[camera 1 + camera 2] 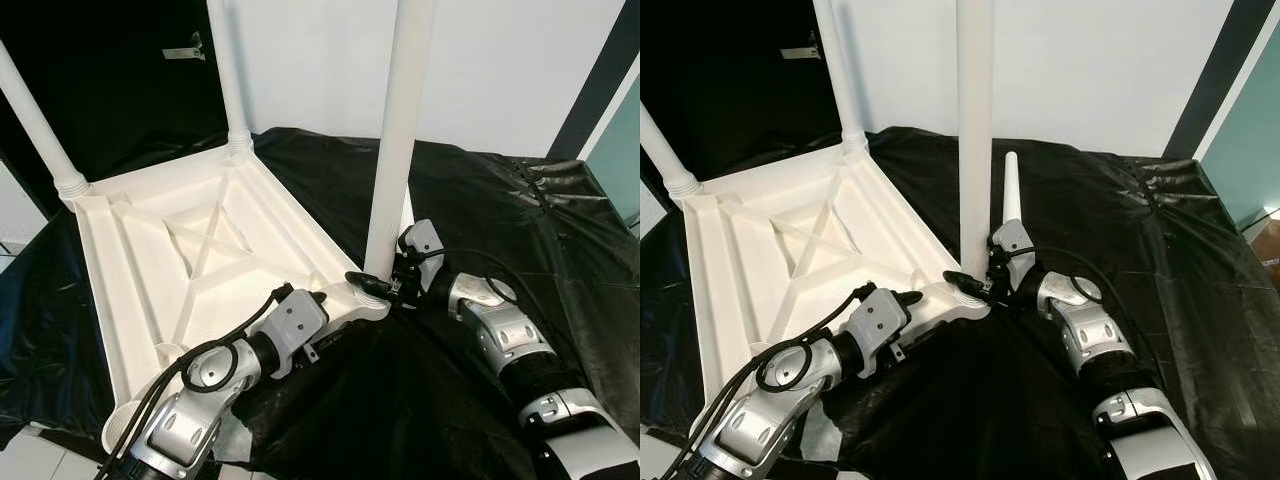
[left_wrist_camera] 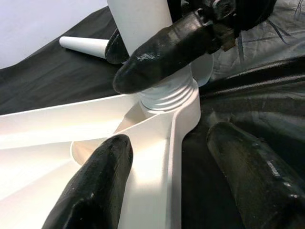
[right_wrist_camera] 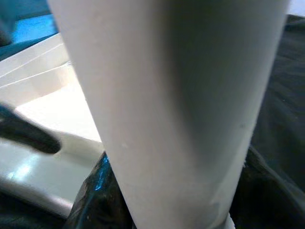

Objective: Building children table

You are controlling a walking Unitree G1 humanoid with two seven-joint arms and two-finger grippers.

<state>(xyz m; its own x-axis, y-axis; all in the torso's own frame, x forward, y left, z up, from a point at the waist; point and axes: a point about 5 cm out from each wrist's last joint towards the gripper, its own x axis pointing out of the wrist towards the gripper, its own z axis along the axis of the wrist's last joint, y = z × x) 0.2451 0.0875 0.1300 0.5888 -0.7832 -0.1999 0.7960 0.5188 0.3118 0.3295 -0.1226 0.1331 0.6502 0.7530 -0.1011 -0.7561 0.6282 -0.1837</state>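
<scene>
The white plastic table (image 1: 130,260) lies upside down on a black sheet (image 1: 480,200). Two legs (image 1: 228,70) (image 1: 35,120) stand in its far corners. A third leg (image 1: 395,150) stands upright in the near right corner socket (image 2: 167,95), and my right gripper (image 1: 380,280) is shut on its base just above the threads. My left gripper (image 2: 174,186) is open and straddles the table's rim beside that corner, one finger (image 2: 95,186) inside the frame and the other over the sheet. A loose leg (image 1: 1011,195) lies on the sheet behind the corner.
The near left corner of the table (image 1: 125,425) overhangs the sheet's edge above pale floor. A white wall (image 1: 500,70) stands close behind, with a dark doorway (image 1: 110,80) at the left. Crumpled black sheet spreads out to the right.
</scene>
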